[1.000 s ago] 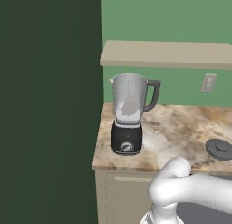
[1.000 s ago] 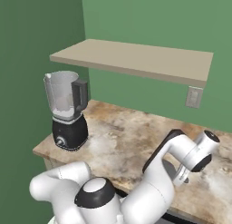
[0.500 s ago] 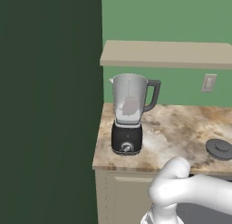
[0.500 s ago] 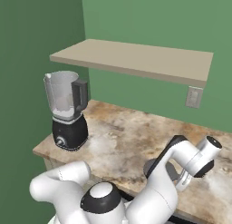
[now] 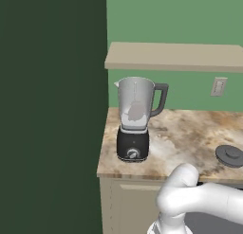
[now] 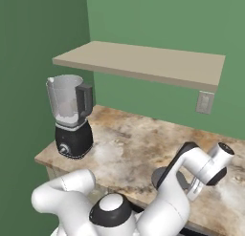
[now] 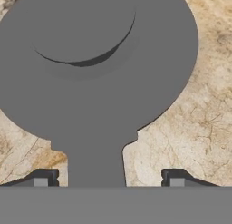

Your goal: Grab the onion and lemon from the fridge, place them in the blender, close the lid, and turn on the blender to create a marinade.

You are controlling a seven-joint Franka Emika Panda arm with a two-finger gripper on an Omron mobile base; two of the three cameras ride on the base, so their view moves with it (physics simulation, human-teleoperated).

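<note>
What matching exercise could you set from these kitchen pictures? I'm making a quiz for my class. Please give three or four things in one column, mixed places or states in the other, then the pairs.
Things:
1. blender
2. lid
3. shelf
4. wall socket

Places or states:
A. fixed on the green wall, under the shelf's right part
B. lying flat on the counter, off the jug
C. standing at the counter's left end, jug open on top
D. mounted on the wall above the counter

Pairs: 1-C, 2-B, 3-D, 4-A
</note>
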